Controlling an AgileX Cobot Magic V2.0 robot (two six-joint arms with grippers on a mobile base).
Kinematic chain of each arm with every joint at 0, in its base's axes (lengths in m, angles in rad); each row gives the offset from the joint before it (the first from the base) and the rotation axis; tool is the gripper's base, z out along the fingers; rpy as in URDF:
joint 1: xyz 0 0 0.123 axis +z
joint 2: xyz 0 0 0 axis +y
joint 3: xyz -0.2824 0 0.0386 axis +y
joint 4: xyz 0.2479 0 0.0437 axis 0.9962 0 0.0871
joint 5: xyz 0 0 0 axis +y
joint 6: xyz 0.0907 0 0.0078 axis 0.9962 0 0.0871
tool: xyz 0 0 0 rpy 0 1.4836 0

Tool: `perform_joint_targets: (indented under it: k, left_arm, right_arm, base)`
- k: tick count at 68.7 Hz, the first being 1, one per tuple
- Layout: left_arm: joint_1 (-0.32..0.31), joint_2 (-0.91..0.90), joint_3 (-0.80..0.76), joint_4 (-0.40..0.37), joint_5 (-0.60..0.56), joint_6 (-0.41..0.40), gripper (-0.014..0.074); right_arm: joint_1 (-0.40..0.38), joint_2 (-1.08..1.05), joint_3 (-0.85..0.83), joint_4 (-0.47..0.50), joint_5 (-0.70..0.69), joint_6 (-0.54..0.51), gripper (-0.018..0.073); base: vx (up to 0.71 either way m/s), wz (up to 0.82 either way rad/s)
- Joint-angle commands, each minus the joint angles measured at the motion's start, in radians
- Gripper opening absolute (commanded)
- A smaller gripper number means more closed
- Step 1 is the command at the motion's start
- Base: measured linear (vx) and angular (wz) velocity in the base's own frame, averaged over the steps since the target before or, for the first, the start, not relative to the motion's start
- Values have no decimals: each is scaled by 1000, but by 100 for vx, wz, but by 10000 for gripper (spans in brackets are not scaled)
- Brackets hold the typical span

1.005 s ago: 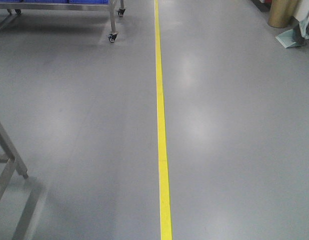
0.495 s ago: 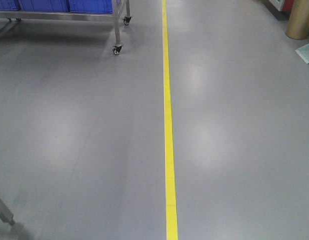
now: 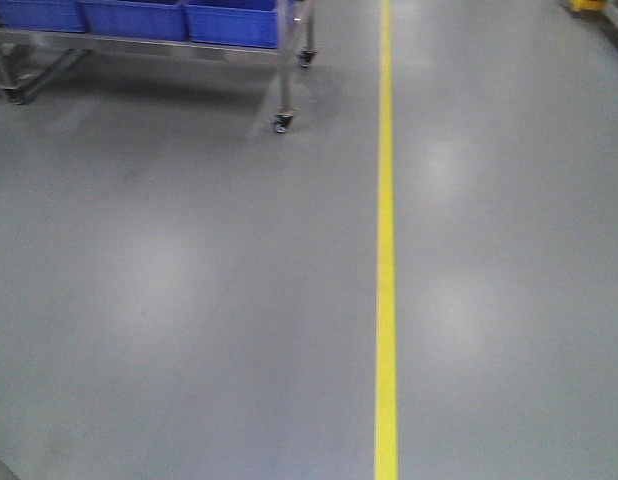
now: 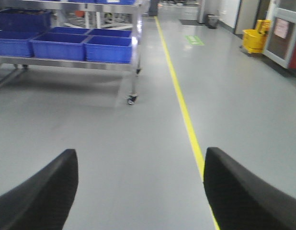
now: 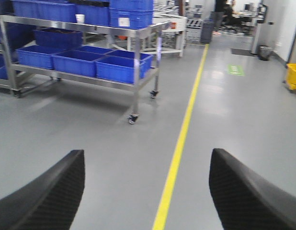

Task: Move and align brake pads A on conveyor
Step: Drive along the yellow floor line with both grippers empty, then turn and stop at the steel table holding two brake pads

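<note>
brake pads a — they show in none of the views, so their place cannot be told; the same holds for the conveyor. front view: grey floor [image 3: 169,300] with a yellow line [image 3: 386,300] running from the bottom edge to the top, right of centre. at the top left stands a steel rack [image 3: 286,85] on casters, with blue bins [image 3: 139,20] on its low shelf. the near caster [image 3: 282,123] sits left of the line and apart from it. this view is somewhat blurred. left wrist view: the left gripper [image 4: 141,158] is spread wide — its two dark fingers [image 4: 42,196] sit at the lower corners with only floor between them, and it has hold of nothing. the line meets the inner edge of the finger at the lower right of this view. farther off, right of the line, are a green floor mark [image 4: 195,40] and a yellow bucket [image 4: 254,40] near a door. right wrist view: the right gripper [image 5: 148,155] is likewise spread wide and holds nothing. the line runs up the floor between its two fingers. the rack stands left of the line here, with bins on both shelves and a white cup [image 5: 80,18] on the top shelf.
</note>
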Motion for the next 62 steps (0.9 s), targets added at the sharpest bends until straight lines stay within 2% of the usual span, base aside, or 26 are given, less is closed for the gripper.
perform_joint_targets:
  k: [1, 18, 62]
  left_arm:
    - [-5, 12, -25, 2, -68, 1, 534]
    - [-5, 12, -25, 2, -68, 1, 534]
    - [-5, 12, -25, 2, -68, 1, 534]
  right_arm:
    - [0, 14, -26, -6, -75, -10, 526]
    - [0, 14, -26, -6, -75, -10, 526]
    - [0, 14, -26, -7, -75, -10, 526]
  base:
    - [44, 44]
    - [40, 66]
    - [27, 96]
